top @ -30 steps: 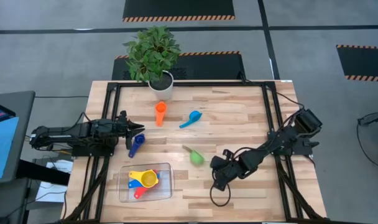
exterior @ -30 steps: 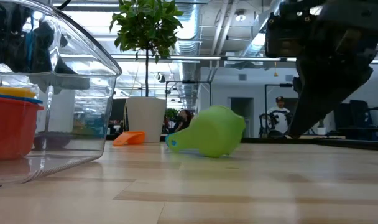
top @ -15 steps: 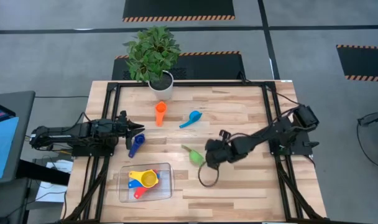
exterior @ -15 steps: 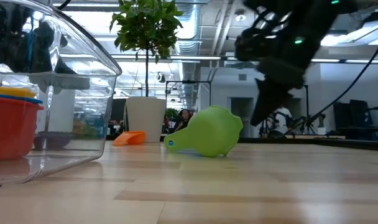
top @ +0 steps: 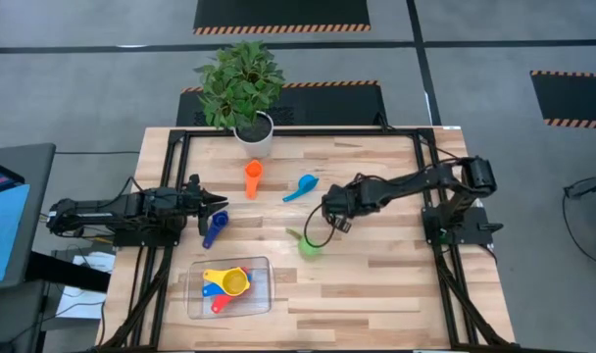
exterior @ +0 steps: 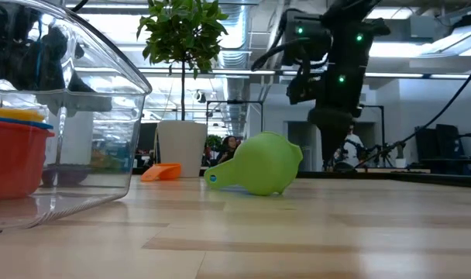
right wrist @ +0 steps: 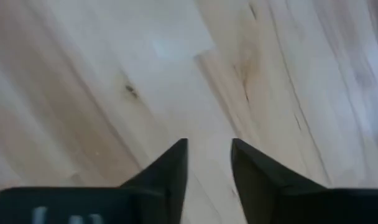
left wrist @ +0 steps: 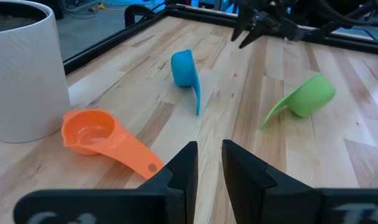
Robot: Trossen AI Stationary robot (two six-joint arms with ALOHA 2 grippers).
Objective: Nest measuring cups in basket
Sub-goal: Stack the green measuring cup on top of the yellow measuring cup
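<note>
Your right gripper (top: pixel 329 208) hangs above the table between the light blue cup (top: pixel 301 187) and the green cup (top: pixel 309 245), jaws parted a little with nothing but bare wood between them. The green cup lies on its side just on the basket's (top: pixel 264 294) side of that gripper, handle pointing towards the plant pot (top: pixel 256 134). It is much nearer to this arm. The left gripper (top: pixel 216 204), narrow and empty, waits above the dark blue cup (top: pixel 214 229), beyond the basket.
</note>
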